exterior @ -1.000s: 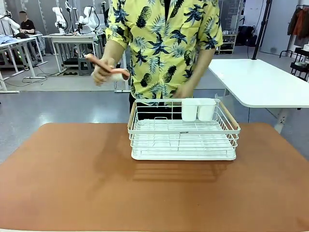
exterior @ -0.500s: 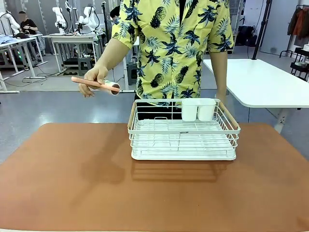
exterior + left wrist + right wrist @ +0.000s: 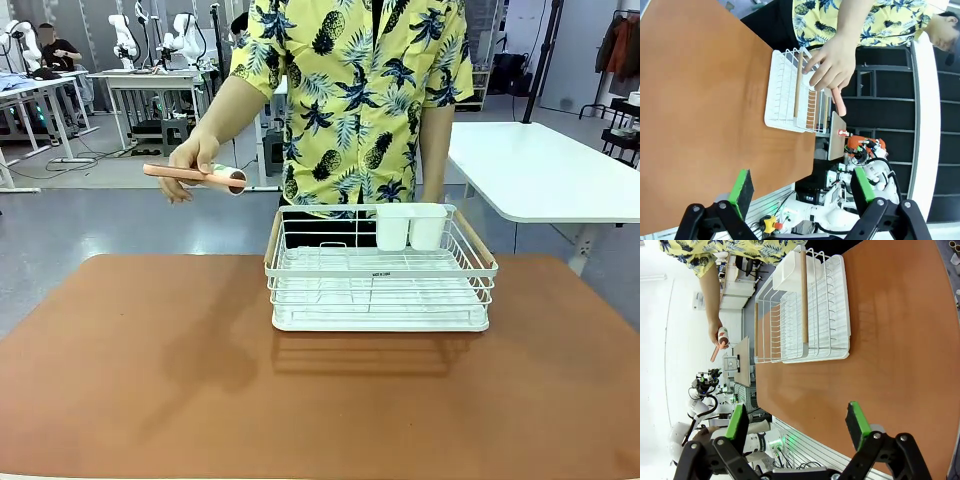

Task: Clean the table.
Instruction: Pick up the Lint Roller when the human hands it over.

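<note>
The reddish-brown table (image 3: 150, 380) stretches across the front view, with bare top also in the left wrist view (image 3: 700, 100) and the right wrist view (image 3: 880, 340). A person behind its far edge holds a pink-handled roller (image 3: 195, 176) in one hand (image 3: 190, 158), in the air beyond the table's far left part. The roller (image 3: 720, 342) is small in the right wrist view. My left gripper (image 3: 802, 184) is open, high above the table with nothing between its fingers. My right gripper (image 3: 796, 423) is open too, also clear of the table.
A white wire rack (image 3: 380, 300) with wooden handles stands at the table's far middle, holding two white cups (image 3: 410, 226) at its back. A white-topped table (image 3: 540, 170) stands behind on the right. The near half of the brown top lies bare.
The person's hand has carried the roller leftward and a little lower, away from the body. The other arm has dropped behind the rack. Both grippers stay as they were.
</note>
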Tool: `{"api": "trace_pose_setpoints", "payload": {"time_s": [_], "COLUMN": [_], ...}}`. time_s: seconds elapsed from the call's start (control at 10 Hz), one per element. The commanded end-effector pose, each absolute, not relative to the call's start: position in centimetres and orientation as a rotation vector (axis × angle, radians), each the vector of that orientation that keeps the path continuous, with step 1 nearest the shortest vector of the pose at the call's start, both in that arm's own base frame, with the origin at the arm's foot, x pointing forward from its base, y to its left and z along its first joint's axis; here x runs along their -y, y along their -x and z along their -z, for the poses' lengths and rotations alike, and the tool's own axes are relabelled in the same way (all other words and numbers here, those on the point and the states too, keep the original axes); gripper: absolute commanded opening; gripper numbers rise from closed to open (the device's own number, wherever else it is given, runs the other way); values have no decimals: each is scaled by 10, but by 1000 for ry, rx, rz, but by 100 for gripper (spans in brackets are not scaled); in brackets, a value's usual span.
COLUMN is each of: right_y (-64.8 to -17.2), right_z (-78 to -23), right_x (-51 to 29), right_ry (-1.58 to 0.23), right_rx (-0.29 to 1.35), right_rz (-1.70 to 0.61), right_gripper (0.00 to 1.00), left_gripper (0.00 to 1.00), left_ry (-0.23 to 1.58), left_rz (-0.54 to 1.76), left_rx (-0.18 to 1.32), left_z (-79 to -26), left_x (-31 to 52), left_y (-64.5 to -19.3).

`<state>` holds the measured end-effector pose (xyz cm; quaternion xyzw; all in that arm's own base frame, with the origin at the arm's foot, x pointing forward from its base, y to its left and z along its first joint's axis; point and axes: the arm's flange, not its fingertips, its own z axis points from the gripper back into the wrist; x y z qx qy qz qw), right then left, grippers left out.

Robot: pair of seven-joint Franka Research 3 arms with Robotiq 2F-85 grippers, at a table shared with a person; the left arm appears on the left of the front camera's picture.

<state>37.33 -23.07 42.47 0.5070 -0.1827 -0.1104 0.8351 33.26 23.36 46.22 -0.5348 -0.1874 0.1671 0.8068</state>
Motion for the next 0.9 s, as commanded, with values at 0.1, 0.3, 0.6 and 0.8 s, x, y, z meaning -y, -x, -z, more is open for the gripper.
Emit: {"api": "trace_pose_setpoints", "payload": {"time_s": [0.1,0.3,0.6,0.8], "right_y": [-371,-371,-371,-371], "right_z": [-427,-427,-427,-427], "right_x": [231,231,231,231], "right_ry": [-1074,-1074,-1074,-1074], "right_rx": [386,386,386,386], "right_rz": [216,216,216,216], "right_gripper": [100,100,100,100], "left_gripper": [100,100,100,100], "left_ry": [1041,1006,965,976], "left_rz": [-558,-594,-700,-723], "left_rx": [285,275,292,371], "left_z": [-509,-518,-522,-519], "left_x": [-169,-124,-67,-39], "left_y": [-349,-364,-388,-400]}}
